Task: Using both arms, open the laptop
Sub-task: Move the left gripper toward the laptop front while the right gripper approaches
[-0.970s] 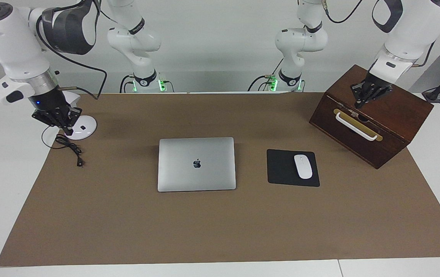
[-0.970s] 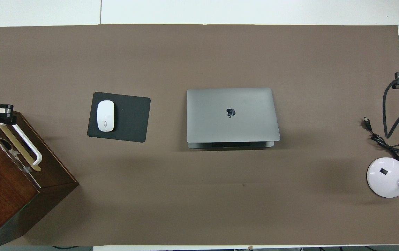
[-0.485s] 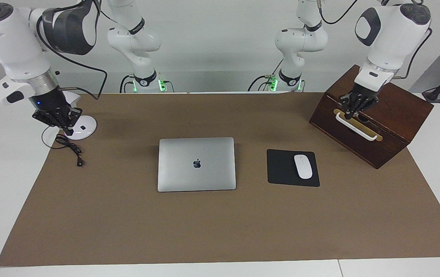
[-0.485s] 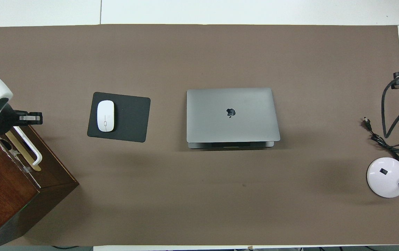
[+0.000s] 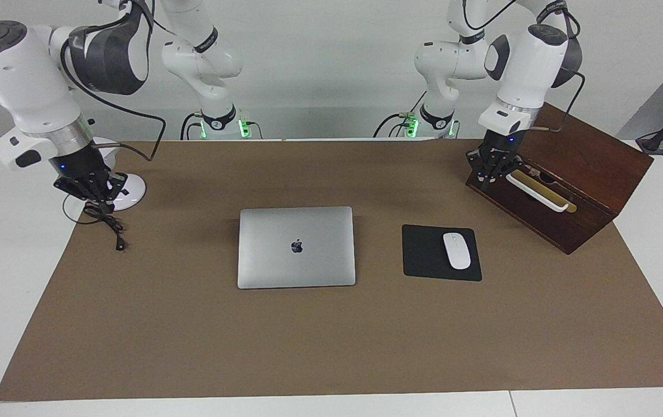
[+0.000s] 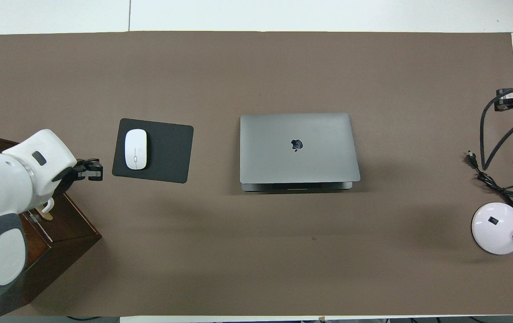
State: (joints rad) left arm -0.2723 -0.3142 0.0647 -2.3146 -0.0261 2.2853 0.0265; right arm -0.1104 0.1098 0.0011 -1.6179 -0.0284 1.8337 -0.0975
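Note:
The silver-grey laptop (image 5: 297,246) (image 6: 299,146) lies closed and flat in the middle of the brown mat, apple logo up. Neither gripper touches it. My left gripper (image 5: 487,175) (image 6: 91,169) hangs shut and empty by the corner of the wooden box, over the strip of mat between the box and the mouse pad. Beyond the lamp base and its cable, at the right arm's end of the table, my right gripper (image 5: 98,201) (image 6: 506,97) is shut and empty.
A black mouse pad (image 5: 421,253) (image 6: 167,150) with a white mouse (image 5: 456,250) (image 6: 135,149) lies beside the laptop. A dark wooden box (image 5: 589,168) (image 6: 66,226) with a white handle stands at the left arm's end. A white lamp base (image 5: 128,194) (image 6: 497,227) and black cable (image 5: 110,225) (image 6: 492,183) sit at the right arm's end.
My left arm has swung from above the wooden box's top toward the middle of the table, past the handle to the box's corner. The right gripper has shifted only slightly. The laptop has not moved.

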